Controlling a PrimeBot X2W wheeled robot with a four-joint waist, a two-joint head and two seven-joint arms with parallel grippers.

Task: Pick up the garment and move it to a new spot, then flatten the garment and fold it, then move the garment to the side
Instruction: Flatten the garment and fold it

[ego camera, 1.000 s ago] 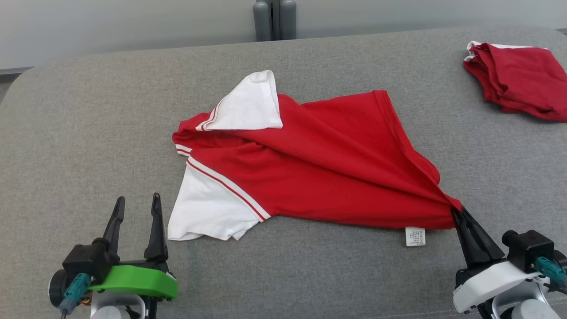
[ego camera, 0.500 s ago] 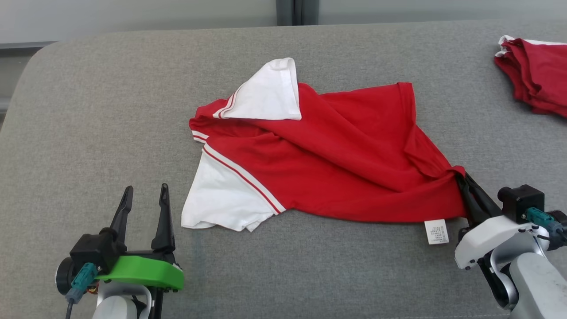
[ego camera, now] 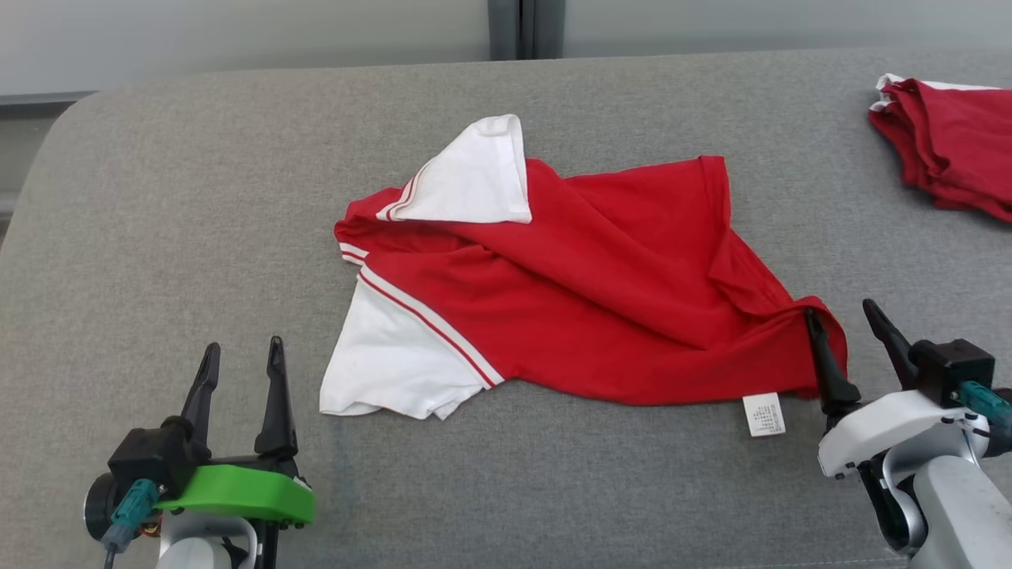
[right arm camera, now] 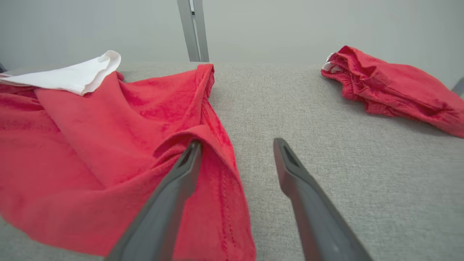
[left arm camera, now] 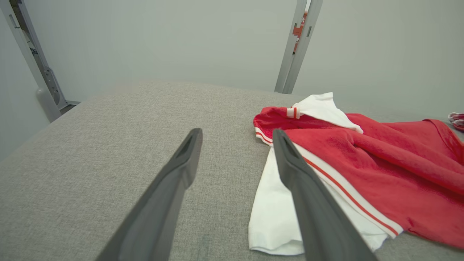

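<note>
The garment (ego camera: pixel 601 308), a red shirt with white sleeves, lay crumpled across the middle of the grey bench (ego camera: pixel 158 197). One sleeve (ego camera: pixel 474 178) was flipped up over the red cloth toward the top of the frame. The other sleeve (ego camera: pixel 395 363) was spread flat at the lower left. Its label (ego camera: pixel 764 415) stuck out from the bottom hem.

At the lower right of the head view, the right fingers (ego camera: pixel 822 359) stood wide apart at the shirt's lower right corner. One finger touched the curled hem there and the other stood over bare bench. Nothing was pinched between them, so the corner rested on the bench under its own weight. In the right wrist view the hem arched up around that finger's tip, probably bunched by the way the corner sat against it.

The left fingers (ego camera: pixel 274 395) were also spread wide at the lower left of the frame. They held nothing and stood apart from the flat sleeve, pointing up the frame. From there they looked ready to reach for that side.

A second red garment (ego camera: pixel 941 150) sat folded at the upper right, well apart from the shirt.

The shirt seemed to be set down at its spot but not yet flattened. The folds across its middle and the flipped sleeve would need spreading before any fold. The snagged hem might drag along if the right arm pulled away carelessly.
</note>
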